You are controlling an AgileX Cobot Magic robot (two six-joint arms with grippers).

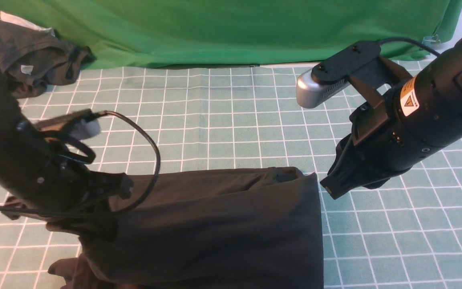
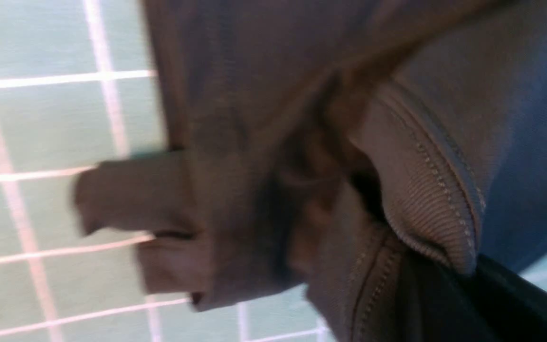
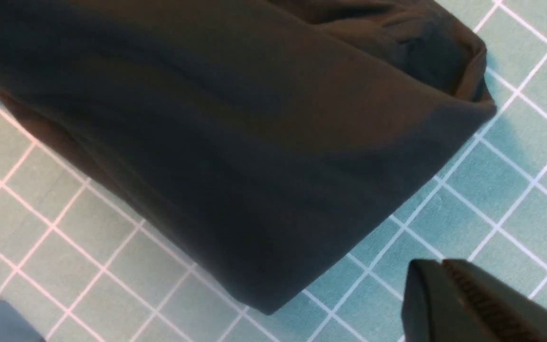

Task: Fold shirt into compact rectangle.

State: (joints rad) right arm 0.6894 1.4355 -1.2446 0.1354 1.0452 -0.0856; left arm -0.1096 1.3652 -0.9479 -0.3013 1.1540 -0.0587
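Clamping bunched fabric at the collar point(image 2: 420, 199), the left gripper point(image 1: 120, 188) was closed on the shirt point(image 1: 223, 224) at its left edge. The right gripper point(image 1: 332, 188) hung closed and empty, just beside the right edge. The shirt lay part-folded on the near mat point(image 1: 231, 120). Risk: the pinch probably caught several layers, so lifting could drag the fold apart, or the fabric could slip free.

Right arm point(image 1: 435, 116) black — orange warning label point(image 1: 409, 98), silver camera point(image 1: 315, 90).
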